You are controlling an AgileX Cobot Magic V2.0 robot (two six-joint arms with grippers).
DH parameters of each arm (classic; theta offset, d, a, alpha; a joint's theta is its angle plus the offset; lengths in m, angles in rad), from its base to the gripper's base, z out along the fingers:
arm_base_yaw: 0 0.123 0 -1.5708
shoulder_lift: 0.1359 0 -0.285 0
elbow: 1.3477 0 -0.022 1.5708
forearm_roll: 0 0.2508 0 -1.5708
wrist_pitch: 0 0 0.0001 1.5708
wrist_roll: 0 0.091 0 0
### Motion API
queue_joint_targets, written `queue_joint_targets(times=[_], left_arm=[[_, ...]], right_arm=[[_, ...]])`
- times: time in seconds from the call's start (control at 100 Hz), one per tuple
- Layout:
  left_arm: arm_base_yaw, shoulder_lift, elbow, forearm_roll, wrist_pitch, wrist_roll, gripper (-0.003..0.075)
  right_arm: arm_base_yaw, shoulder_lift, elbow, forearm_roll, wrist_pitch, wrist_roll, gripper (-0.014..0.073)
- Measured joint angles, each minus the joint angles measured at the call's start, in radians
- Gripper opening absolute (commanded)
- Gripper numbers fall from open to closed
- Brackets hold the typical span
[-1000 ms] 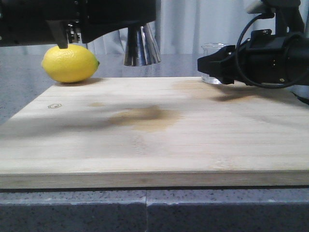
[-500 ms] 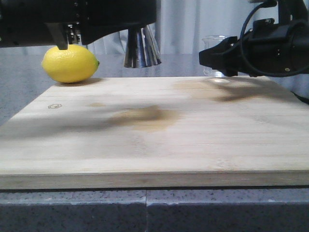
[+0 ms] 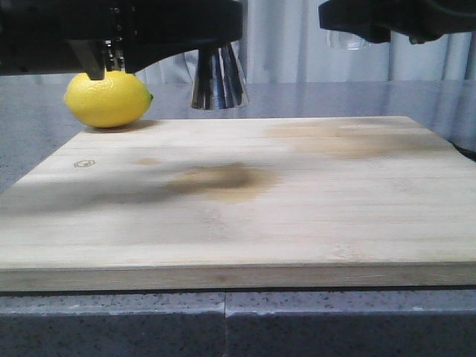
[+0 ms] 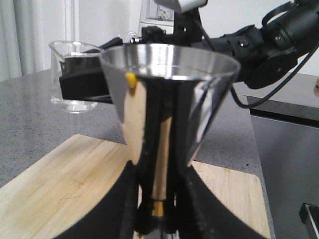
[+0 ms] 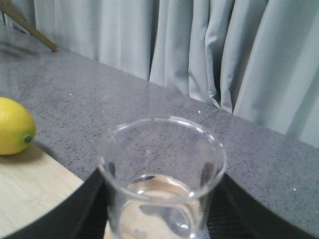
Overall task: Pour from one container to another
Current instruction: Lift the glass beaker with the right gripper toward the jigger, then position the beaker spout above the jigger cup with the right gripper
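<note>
While the left tool point(image 4: 158, 209) clamps the jigger point(image 4: 167, 104) upright, the right tool point(image 5: 159, 209) grips the beaker point(image 5: 162, 174). Both seemingly off the board point(image 3: 238, 201).

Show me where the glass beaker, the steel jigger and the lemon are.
Glass beaker point(image 5: 162, 199), right wrist view, front wall.
Steel jigger point(image 4: 167, 109), left wrist view, upper cone.
Lemon point(image 3: 108, 98), front view, middle of its side.

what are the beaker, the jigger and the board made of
Beaker: looks like clear glass; the counter shows through its wall.
Jigger: seemingly polished steel, with mirror-like reflections, including a speck of lemon yellow.
Board: pale wood or bamboo with long straight grain, matte, with darker stains.
</note>
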Motion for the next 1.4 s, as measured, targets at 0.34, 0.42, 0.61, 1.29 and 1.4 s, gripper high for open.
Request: queue_joint_targets(times=[0.34,0.42,0.61,1.29,1.4], left_arm=[[0.0,0.0,0.0,0.046,0.0,-0.025,-0.0019],[0.0,0.0,0.0,0.056,0.0,-0.028,-0.0019],[0.0,0.0,0.0,0.062,0.0,-0.035,-0.0019],[0.0,0.0,0.0,0.066,0.0,-0.053,-0.0019],[0.0,0.0,0.0,0.066,0.0,-0.053,-0.0019]], right_arm=[[0.066,-0.101,-0.14,-0.283,0.143,0.245,0.0183],[0.075,-0.114,-0.174,-0.357,0.155,0.323,0.0183],[0.078,-0.142,-0.238,-0.575,0.155,0.523,0.0183],[0.079,-0.24,-0.249,-1.115,0.002,0.974,0.0182],[0.079,-0.24,-0.249,-1.146,-0.015,0.993,0.0182]])
